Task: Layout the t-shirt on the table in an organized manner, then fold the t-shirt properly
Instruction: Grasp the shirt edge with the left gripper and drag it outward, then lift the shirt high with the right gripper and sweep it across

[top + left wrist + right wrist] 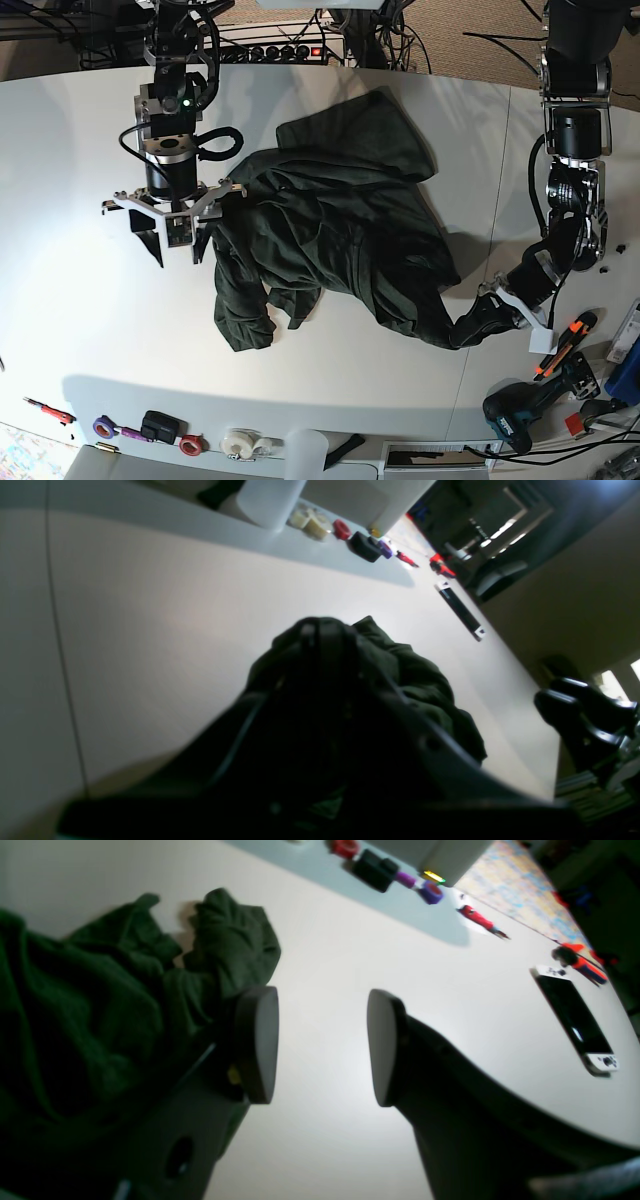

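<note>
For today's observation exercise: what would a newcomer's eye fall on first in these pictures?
First, the crumpled dark green t-shirt, heaped in the middle of the white table. Next, the left pincer, shut on a stretched corner of the shirt near the table's edge. Then the right pincer, its round pads wide apart and empty beside the cloth.

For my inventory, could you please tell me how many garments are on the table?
1: a green t-shirt lies crumpled mid-table, one corner pinched in the left hand. Nothing else shows, though folds could hide something.

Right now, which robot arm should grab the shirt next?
The right gripper. It is open beside the crumpled t-shirt, gripping nothing. The left gripper is already shut on a corner of it.
</note>
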`<state>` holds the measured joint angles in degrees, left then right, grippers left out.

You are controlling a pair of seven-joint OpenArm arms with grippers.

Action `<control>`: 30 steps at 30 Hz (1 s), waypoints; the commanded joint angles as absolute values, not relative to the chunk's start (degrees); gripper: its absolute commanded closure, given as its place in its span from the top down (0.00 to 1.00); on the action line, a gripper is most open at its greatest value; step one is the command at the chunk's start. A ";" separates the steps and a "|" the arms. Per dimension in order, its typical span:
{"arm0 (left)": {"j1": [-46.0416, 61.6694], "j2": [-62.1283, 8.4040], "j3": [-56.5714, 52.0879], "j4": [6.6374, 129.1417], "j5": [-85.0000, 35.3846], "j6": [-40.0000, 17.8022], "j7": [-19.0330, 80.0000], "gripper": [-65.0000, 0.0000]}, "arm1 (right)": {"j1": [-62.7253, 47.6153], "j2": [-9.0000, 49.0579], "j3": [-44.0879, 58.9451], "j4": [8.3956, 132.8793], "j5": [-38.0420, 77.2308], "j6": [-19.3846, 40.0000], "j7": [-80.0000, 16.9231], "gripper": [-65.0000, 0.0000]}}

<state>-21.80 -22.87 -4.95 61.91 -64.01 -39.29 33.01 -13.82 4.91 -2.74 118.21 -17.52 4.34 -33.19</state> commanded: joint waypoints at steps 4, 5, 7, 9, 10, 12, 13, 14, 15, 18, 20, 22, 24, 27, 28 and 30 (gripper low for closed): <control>-23.31 -23.53 -5.39 62.92 -63.83 -40.00 31.66 0.00 | -13.32 5.23 -4.19 120.38 -16.01 4.08 -32.51 0.44; -23.05 -23.53 -5.39 62.92 -63.83 -40.00 31.64 0.00 | -13.32 5.21 -5.48 120.38 -15.73 4.10 -32.47 0.44; -22.59 -23.49 -5.39 62.92 -63.86 -40.00 31.48 0.00 | -13.32 5.21 -9.17 120.38 -16.19 4.19 -32.40 0.44; -21.98 -23.49 -5.39 62.92 -63.86 -40.00 31.00 0.00 | -13.32 5.21 -13.56 120.38 -18.28 4.23 -32.03 0.44; -21.65 -23.49 -5.39 62.92 -63.83 -40.00 30.37 0.00 | -13.30 5.21 -15.81 120.38 -20.16 4.21 -31.79 0.44; -21.06 -23.49 -5.39 62.92 -63.68 -40.00 29.45 0.00 | -13.30 5.21 -19.55 120.38 -24.67 4.16 -31.29 0.44; -20.93 -23.51 -5.39 62.92 -63.61 -40.00 29.34 0.00 | -13.30 5.21 -21.04 120.38 -26.72 4.10 -31.27 0.44; -20.84 -23.51 -5.39 62.89 -63.57 -40.00 29.34 0.00 | -13.30 5.21 -22.20 120.38 -28.38 4.08 -31.29 0.44; -20.82 -23.51 -5.39 62.92 -63.57 -40.00 29.34 0.00 | -13.30 5.21 -23.07 120.38 -29.43 4.08 -31.29 0.44; -20.84 -23.49 -5.39 62.92 -63.59 -40.00 28.84 0.00 | -13.32 5.21 -24.05 120.09 -29.67 4.19 -31.31 0.44; -20.97 -23.46 -5.39 62.92 -63.64 -40.00 28.47 0.00 | -13.30 5.06 -24.05 118.61 -28.27 5.74 -31.27 0.44; -21.17 -23.49 -5.39 62.92 -63.64 -40.00 28.49 0.00 | -13.30 4.40 -24.05 115.92 -27.90 9.06 -31.22 0.44; -21.32 -23.46 -5.39 62.92 -63.66 -40.00 28.49 0.00 | -13.30 3.86 -24.05 112.40 -27.94 11.86 -29.43 0.44; -21.58 -23.49 -5.39 62.92 -63.64 -40.00 28.51 0.00 | -12.93 3.14 -24.05 106.72 -28.12 12.27 -26.98 0.51; -21.61 -23.49 -5.39 62.92 -63.64 -40.00 28.49 0.00 | -12.51 2.92 -24.05 104.88 -28.12 12.27 -26.57 0.53; -21.61 -23.49 -5.39 62.92 -63.64 -40.00 28.49 0.00 | -11.27 2.35 -24.05 101.34 -28.12 12.25 -26.52 0.54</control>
<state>-19.88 -22.72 -4.95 61.93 -62.26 -39.31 29.95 -12.01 2.68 -24.05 100.16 -27.99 13.02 -27.92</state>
